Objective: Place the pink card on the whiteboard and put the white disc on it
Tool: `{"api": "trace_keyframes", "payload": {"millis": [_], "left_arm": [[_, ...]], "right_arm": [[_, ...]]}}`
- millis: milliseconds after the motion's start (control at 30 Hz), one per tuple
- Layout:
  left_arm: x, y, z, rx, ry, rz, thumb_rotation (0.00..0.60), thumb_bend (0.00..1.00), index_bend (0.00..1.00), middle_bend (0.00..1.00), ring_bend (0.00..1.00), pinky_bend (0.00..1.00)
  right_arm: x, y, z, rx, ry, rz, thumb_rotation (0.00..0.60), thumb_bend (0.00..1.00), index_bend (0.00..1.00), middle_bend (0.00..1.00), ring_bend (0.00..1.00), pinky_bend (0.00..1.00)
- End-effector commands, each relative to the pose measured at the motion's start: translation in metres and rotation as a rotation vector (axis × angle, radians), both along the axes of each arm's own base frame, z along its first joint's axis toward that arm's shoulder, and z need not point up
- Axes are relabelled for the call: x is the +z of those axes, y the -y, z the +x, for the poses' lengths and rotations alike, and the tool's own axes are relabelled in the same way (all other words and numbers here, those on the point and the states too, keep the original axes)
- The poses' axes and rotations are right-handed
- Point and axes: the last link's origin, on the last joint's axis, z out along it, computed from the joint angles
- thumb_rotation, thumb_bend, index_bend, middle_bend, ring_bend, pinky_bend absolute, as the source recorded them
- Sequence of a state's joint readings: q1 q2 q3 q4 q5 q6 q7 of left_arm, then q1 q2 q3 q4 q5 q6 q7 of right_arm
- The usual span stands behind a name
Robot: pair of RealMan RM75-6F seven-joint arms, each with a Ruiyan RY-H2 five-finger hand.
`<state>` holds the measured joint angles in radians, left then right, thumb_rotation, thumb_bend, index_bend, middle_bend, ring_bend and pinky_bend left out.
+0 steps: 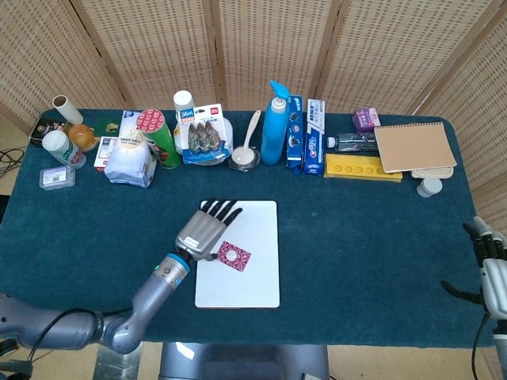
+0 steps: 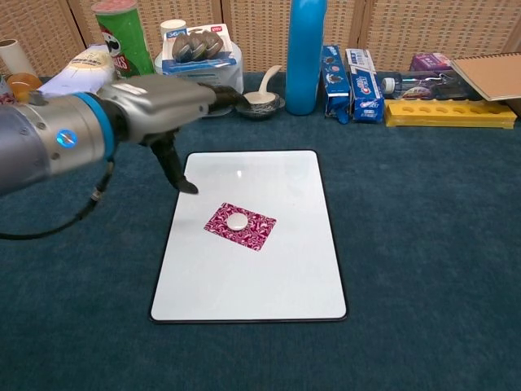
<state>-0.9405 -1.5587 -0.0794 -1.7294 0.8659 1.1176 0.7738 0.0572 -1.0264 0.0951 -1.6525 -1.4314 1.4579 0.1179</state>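
Chest view shows the pink card (image 2: 239, 226) lying flat on the whiteboard (image 2: 277, 277), a little toward the board's left edge and about midway between its near and far edges, turned a little askew to the board's sides. The white disc (image 2: 237, 221) sits on the card, near its middle. The left hand (image 2: 167, 102) hangs over the board's far left corner, apart from the card and disc, holding nothing, its fingers spread and reaching toward the far edge of the desk while the thumb points down toward the board's left edge. From the head view the same hand (image 1: 204, 231) lies over the board's left edge, with the card just to its right. The right hand (image 1: 489, 265) shows only partly at the right edge of the desk (image 1: 372, 237); whether its fingers are open or closed cannot be told. Bottles, boxes and packets stand in a row along the desk's far edge
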Motion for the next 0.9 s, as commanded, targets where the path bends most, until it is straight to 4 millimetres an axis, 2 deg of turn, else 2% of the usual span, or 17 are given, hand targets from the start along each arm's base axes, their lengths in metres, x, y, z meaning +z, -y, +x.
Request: {"api": "trace_keyframes", "payload": {"millis": [33, 200, 333, 433, 600, 733, 900], "left_arm": [[0.048, 0.012, -0.032, -0.009, -0.016, 0.152, 0.6, 0.07, 0.0, 0.0, 0.0, 0.06], [0.092, 0.029, -0.075, 0.011, 0.024, 0.263, 0.6, 0.07, 0.0, 0.0, 0.0, 0.06], [0.126, 0.051, -0.117, 0.065, 0.073, 0.333, 0.6, 0.08, 0.0, 0.0, 0.0, 0.06], [0.148, 0.08, -0.149, 0.134, 0.095, 0.369, 0.6, 0.09, 0.0, 0.0, 0.0, 0.06], [0.178, 0.124, -0.182, 0.234, 0.153, 0.439, 0.6, 0.09, 0.0, 0.0, 0.0, 0.06], [0.196, 0.147, -0.2, 0.319, 0.223, 0.507, 0.6, 0.09, 0.0, 0.0, 0.0, 0.06], [0.198, 0.153, -0.218, 0.364, 0.2, 0.503, 0.6, 0.09, 0.0, 0.0, 0.0, 0.06]], "right_arm": [[0.0, 0.0, 0.001, 0.003, 0.0, -0.001, 0.6, 0.0, 0.0, 0.0, 0.0, 0.0], [-0.001, -0.001, 0.004, 0.014, -0.002, 0.001, 0.6, 0.0, 0.0, 0.0, 0.0, 0.0], [-0.001, -0.002, 0.006, 0.02, -0.006, -0.001, 0.6, 0.0, 0.0, 0.0, 0.0, 0.0], [-0.001, -0.003, 0.008, 0.028, -0.008, -0.004, 0.6, 0.0, 0.0, 0.0, 0.0, 0.0], [0.001, -0.004, 0.011, 0.039, -0.012, -0.015, 0.6, 0.0, 0.0, 0.0, 0.0, 0.0], [0.004, -0.005, 0.01, 0.034, -0.017, -0.024, 0.6, 0.0, 0.0, 0.0, 0.0, 0.0], [0.008, -0.006, 0.01, 0.038, -0.041, -0.044, 0.6, 0.0, 0.0, 0.0, 0.0, 0.0]]}}
